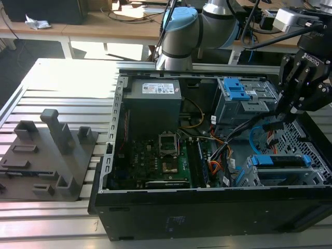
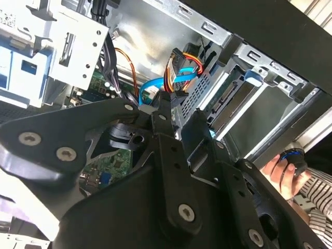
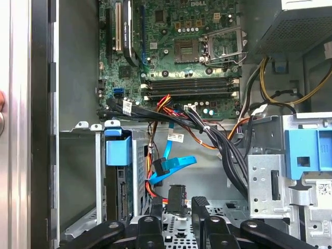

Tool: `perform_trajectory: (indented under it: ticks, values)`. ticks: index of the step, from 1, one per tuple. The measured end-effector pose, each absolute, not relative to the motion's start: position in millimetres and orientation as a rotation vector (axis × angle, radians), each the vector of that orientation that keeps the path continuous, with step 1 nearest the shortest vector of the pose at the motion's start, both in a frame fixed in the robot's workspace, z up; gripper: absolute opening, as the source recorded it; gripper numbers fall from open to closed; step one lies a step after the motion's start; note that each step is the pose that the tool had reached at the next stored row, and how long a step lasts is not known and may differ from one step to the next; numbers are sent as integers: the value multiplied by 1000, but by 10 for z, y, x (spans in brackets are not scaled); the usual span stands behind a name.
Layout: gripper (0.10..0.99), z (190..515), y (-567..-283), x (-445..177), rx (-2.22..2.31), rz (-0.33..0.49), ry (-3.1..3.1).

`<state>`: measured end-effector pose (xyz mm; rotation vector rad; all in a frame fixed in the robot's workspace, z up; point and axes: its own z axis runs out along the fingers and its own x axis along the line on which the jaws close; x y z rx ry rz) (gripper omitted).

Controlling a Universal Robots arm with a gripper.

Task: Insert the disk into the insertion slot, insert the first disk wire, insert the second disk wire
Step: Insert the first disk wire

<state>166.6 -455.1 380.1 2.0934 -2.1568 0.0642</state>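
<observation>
beside the insertion slot (image 3: 137, 176), gripper (image 3: 177, 203) straddling the first disk wire (image 3: 176, 195) plug; clamped or loose, cannot tell; disk (image 3: 118, 150) mostly hidden within.

We note a metal table (image 1: 52, 225), its top made of long parallel slats with grooves between them, pale and sunlit toward the far end. Two things lie directly on it. At the exterior view's left, a flat grey plate (image 1: 21, 174) rests on the slats and carries grey upright blocks (image 1: 58, 132) of differing heights, the tallest leaning. Just beside it, toward the exterior view's right, a black computer case (image 1: 207, 218) lies on its side, open upward. We cannot tell whether plate and case touch.
</observation>
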Motion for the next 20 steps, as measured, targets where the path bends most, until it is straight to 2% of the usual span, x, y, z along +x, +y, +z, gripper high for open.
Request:
perform_trajectory:
  ticks: [20]
  values:
    - [361, 3684, -4550, 1666, 2091, 69, -2155]
